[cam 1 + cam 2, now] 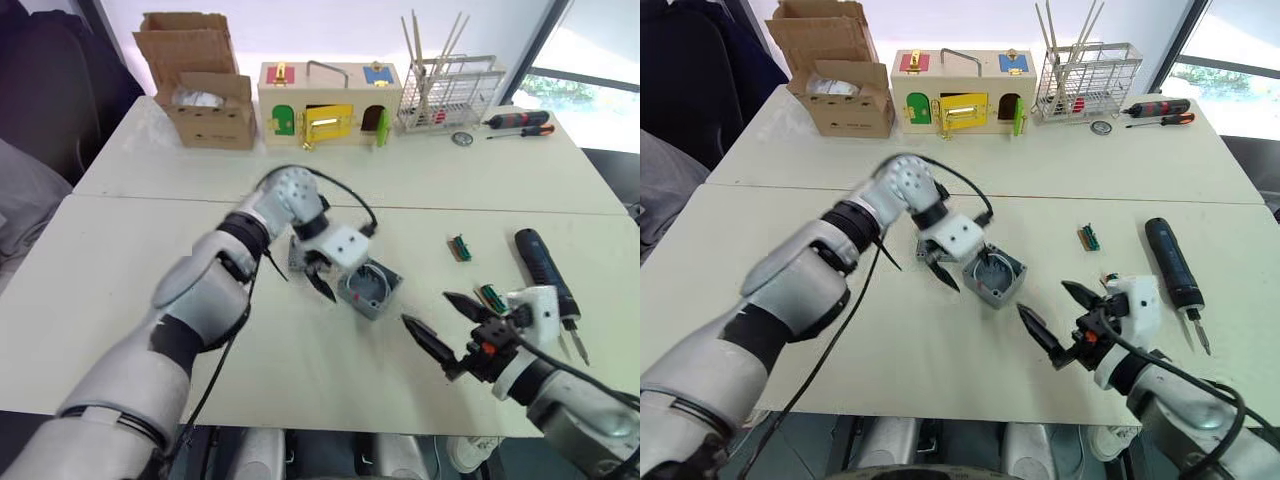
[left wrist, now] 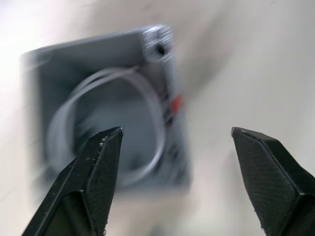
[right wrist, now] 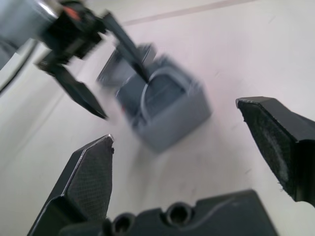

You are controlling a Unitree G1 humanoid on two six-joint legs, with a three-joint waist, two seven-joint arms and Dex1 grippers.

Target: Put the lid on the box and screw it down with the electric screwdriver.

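The grey box (image 1: 372, 290) sits open on the white table near the middle, a white wire coiled inside and a red mark (image 2: 175, 103) on one wall. My left gripper (image 1: 333, 278) hangs open right over it, one finger above the box's inside and the other outside it. The flat grey lid (image 3: 109, 71) lies just left of the box, mostly hidden by that gripper in the head views. My right gripper (image 1: 427, 309) is open and empty, a short way to the box's right and nearer the front edge. The black electric screwdriver (image 1: 545, 268) lies on the table at the right.
Along the far edge stand a cardboard box (image 1: 205, 95), a wooden latch box (image 1: 330, 105), a wire rack (image 1: 450, 90) and red-and-black hand screwdrivers (image 1: 520, 120). Two small green connectors (image 1: 460, 248) (image 1: 490, 296) lie between the box and the electric screwdriver.
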